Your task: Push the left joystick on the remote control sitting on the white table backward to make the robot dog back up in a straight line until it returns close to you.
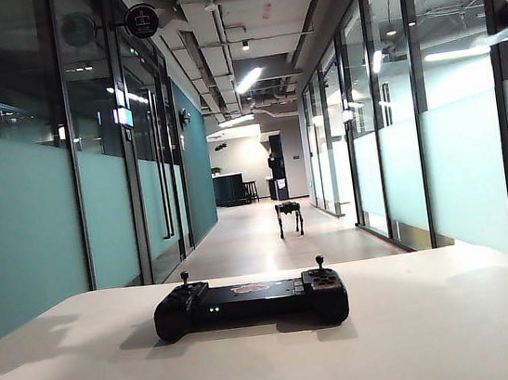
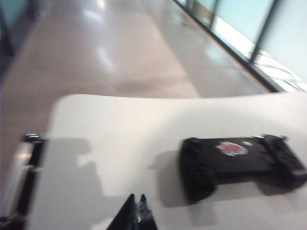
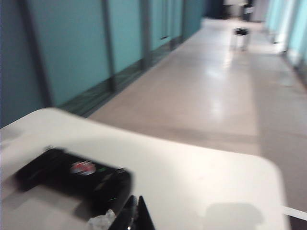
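The black remote control (image 1: 250,301) lies in the middle of the white table (image 1: 442,334). Its left joystick (image 1: 184,277) stands upright with nothing touching it. Far down the corridor the robot dog (image 1: 288,214) stands on the floor. My right gripper just edges into the top right of the exterior view. In the left wrist view my left gripper (image 2: 136,197) is shut and empty above the table (image 2: 105,143), short of the remote control (image 2: 240,158). In the blurred right wrist view my right gripper (image 3: 135,199) is shut and empty high above the table, with the robot dog (image 3: 241,34) in the distance. The sticks are too blurred to make out there.
The matching right joystick (image 1: 320,261) rises from the controller's other end. Glass partition walls (image 1: 41,209) line both sides of the corridor floor (image 1: 261,241). The table's rounded far edge (image 2: 158,97) lies beyond the controller. A small white crumpled bit (image 3: 100,221) shows next to the right fingers.
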